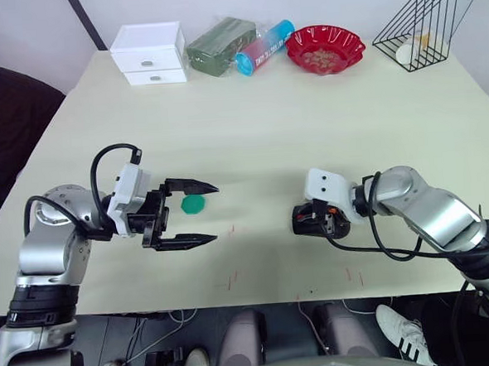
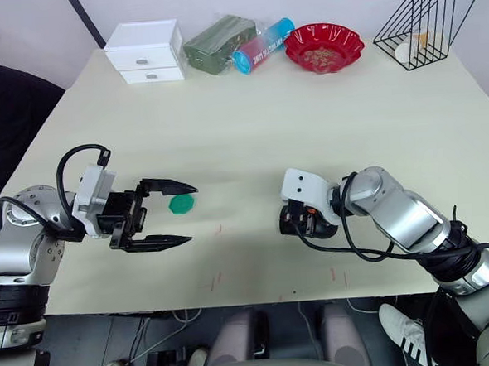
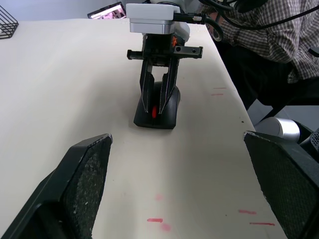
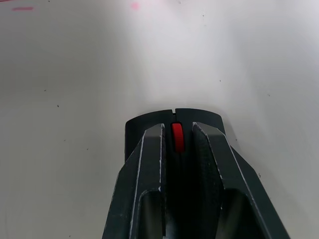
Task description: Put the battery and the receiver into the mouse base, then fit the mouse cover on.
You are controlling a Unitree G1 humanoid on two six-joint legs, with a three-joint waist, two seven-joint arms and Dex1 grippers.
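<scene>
The black oval mouse base point(image 3: 158, 107) with a red wheel lies on the cream worktop point(image 1: 249, 116). The right pincer point(image 3: 159, 97) is lowered onto it, its two black fingers nearly pressed together on the top of the base, one on each side of the wheel. The left pincer point(image 1: 192, 212) hangs well apart from the base, spread wide, with a green octagonal disc point(image 1: 193, 204) on the worktop below its fingers. Far behind the base stand a red bowl point(image 1: 325, 49), a white drawer box point(image 1: 148, 54) and a black wire rack point(image 1: 417, 25).

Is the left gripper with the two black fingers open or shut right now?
Open. The left gripper has its two black fingers spread wide apart above the cream table, with nothing between them.
</scene>
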